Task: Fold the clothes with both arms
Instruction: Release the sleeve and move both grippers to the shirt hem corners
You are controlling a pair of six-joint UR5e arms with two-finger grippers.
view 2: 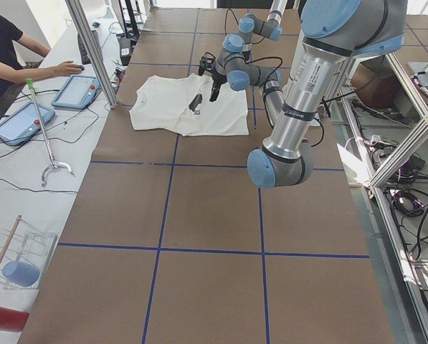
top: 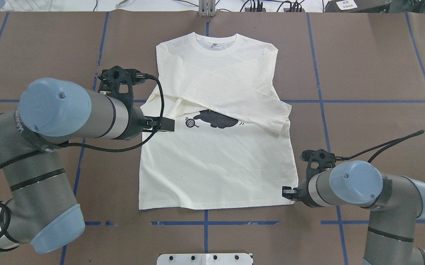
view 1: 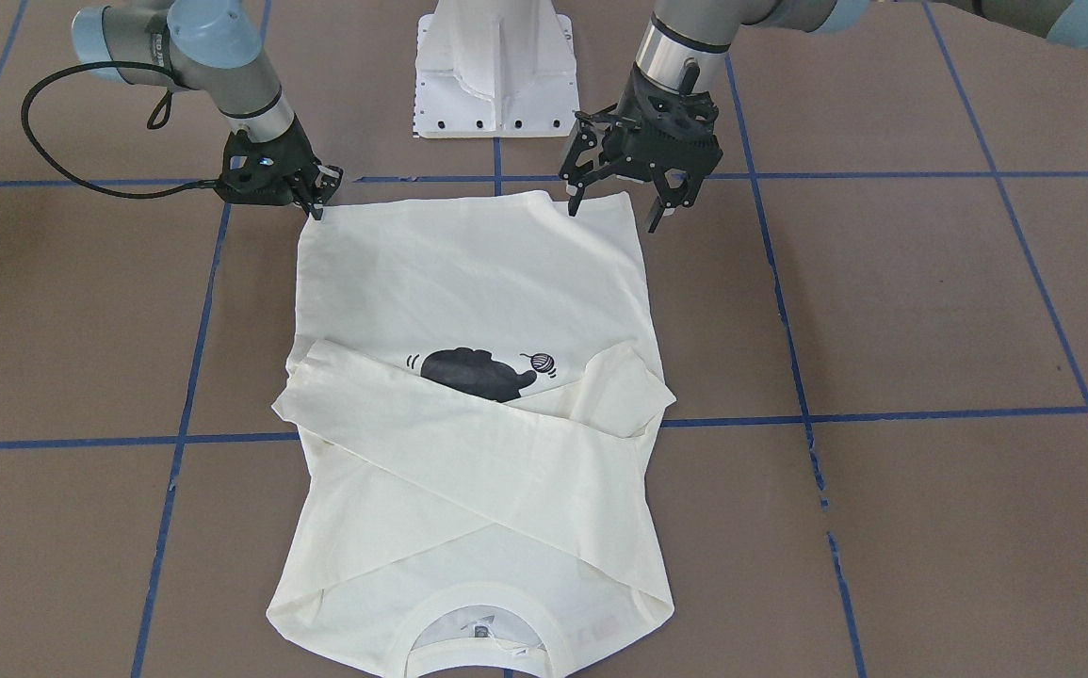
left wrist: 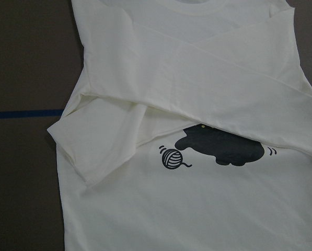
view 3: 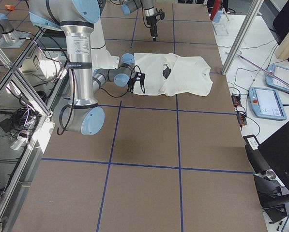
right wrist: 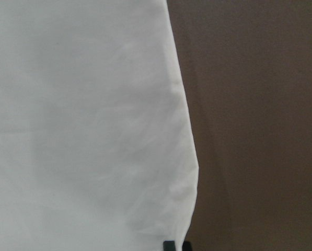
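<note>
- Long-sleeved T-shirt (top: 216,169) – lies flat on the tabletop (top: 363,73), roughly centred between the two arms, print side up.
- Collar (top: 218,44) points away from the robot; the hem runs along the near side, just ahead of the white pedestal base (view 1: 496,71).
- Both sleeves (top: 234,92) are folded in and crossed over the chest. The upper one covers the top of the black cat print (top: 218,119); the yarn-ball print (left wrist: 172,158) beside it is fully visible.
- Lower body of the shirt is smooth, with only light wrinkles near the hem corner in the right wrist view.
- Right gripper (view 1: 319,202) – down at tabletop level on the hem corner on the robot's right. Jaws are drawn together on the fabric edge, and the tips show at the corner in the right wrist view.
- Left gripper (view 1: 615,209) – raised above the shirt near the opposite hem corner, jaws spread wide and holding nothing. Its wrist camera looks down on the crossed sleeves and the print.
- Blue tape lines (top: 344,101) form a grid on the brown tabletop; one passes under the shirt at sleeve height.
</note>
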